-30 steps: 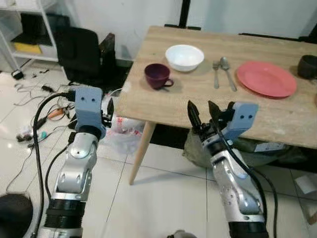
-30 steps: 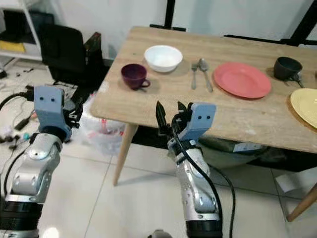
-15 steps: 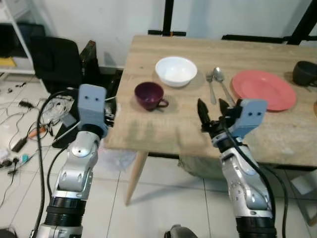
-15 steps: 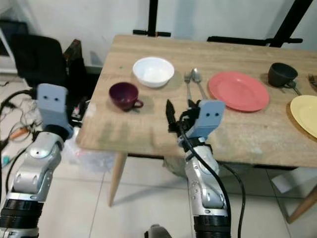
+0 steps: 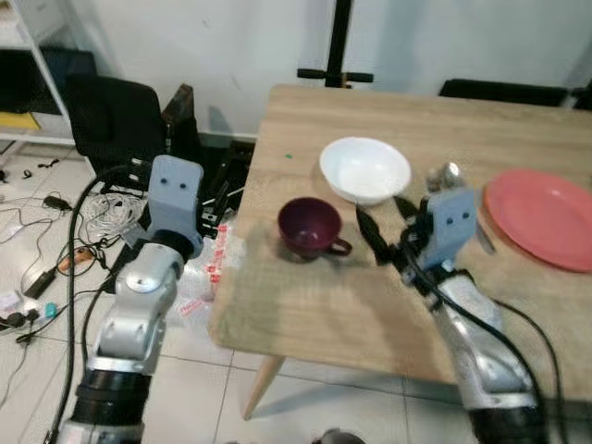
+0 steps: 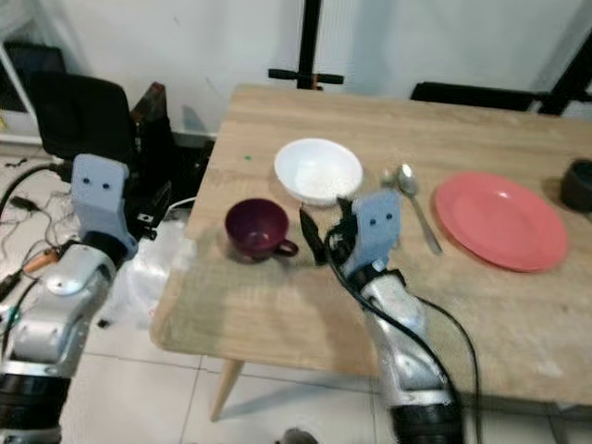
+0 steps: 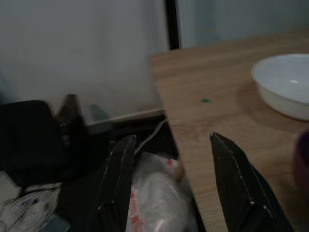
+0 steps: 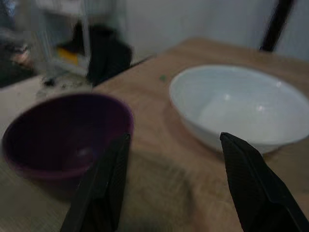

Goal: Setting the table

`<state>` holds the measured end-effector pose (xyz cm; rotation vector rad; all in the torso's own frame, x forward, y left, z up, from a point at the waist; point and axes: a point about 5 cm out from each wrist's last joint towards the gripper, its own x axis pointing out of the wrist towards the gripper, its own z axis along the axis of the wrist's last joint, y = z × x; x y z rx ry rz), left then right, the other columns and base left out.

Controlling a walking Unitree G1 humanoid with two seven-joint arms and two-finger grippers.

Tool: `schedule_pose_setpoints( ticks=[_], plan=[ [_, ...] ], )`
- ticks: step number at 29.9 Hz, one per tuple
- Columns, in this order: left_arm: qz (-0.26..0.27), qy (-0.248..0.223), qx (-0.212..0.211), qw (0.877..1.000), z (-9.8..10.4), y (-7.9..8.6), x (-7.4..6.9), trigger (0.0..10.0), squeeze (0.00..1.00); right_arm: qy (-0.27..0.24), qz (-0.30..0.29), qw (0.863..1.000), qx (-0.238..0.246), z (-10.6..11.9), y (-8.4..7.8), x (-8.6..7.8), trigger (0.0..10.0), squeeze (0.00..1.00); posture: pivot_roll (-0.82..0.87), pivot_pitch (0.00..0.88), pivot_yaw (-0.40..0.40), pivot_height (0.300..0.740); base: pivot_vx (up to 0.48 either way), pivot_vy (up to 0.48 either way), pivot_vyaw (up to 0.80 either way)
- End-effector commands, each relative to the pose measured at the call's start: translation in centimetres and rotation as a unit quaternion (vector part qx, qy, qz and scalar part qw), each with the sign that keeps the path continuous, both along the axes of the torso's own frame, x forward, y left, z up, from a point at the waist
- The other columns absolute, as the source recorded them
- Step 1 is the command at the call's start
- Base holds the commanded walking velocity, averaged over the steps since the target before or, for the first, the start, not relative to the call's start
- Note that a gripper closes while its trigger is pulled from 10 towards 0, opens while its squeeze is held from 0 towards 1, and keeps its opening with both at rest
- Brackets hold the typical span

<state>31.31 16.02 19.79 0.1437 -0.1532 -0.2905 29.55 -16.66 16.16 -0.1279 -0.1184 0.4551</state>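
A purple cup (image 5: 312, 227) stands near the left end of the wooden table (image 5: 305, 314), its handle pointing right. Behind it sits a white bowl (image 5: 364, 169). A spoon (image 6: 410, 185) and a red plate (image 5: 546, 217) lie further right. My right gripper (image 5: 387, 227) is open above the tabletop, just right of the cup and in front of the bowl. In the right wrist view its fingers (image 8: 108, 188) frame bare tabletop and part of the bowl (image 8: 241, 104). My left gripper (image 7: 171, 140) is open beside the table's left edge, holding nothing.
A dark cup (image 6: 581, 183) stands at the table's far right. A black chair (image 5: 120, 116), cables (image 5: 37, 277) and a plastic bag (image 5: 208, 268) crowd the floor left of the table. A black stand (image 5: 338, 55) rises behind the table.
The camera has come closer to the table. My right gripper, earlier in front of the table's edge, now reaches over the tabletop next to the purple cup. Both grippers remain open.
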Motion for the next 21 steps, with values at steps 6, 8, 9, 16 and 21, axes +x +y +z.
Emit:
schedule_pose_setpoints(
  ticks=[6,8,9,16,21],
  plan=[
    [-0.104,0.019,0.020,0.994,1.7,1.5,-0.5,10.0,0.00,0.013,0.038,0.996,-0.079,-0.8,-0.5,0.5,10.0,0.00,-0.12,0.000,0.065,0.740,0.000,0.000,0.00],
    [-0.116,0.017,0.030,0.993,2.2,1.9,-0.5,10.0,0.00,0.010,0.037,0.995,-0.087,-0.6,-0.9,1.0,10.0,0.00,-0.11,0.000,0.065,0.740,0.000,0.000,0.00],
    [-0.123,0.017,0.036,0.992,2.4,2.1,-0.5,10.0,0.00,0.009,0.039,0.995,-0.091,-0.3,-1.1,1.2,10.0,0.00,-0.11,0.000,0.065,0.740,0.000,0.000,0.00],
    [-0.151,0.028,0.068,0.986,2.7,2.4,-0.6,10.0,0.00,0.013,0.086,0.988,-0.125,1.0,-2.9,1.4,10.0,1.00,-0.11,0.000,0.062,0.740,0.000,0.000,0.00],
    [-0.169,0.035,0.069,0.982,2.6,1.9,-0.4,10.0,0.00,0.013,0.114,0.984,-0.139,1.6,-3.4,1.8,10.0,1.00,-0.11,0.000,0.059,0.740,0.000,0.000,0.00]
  ],
)
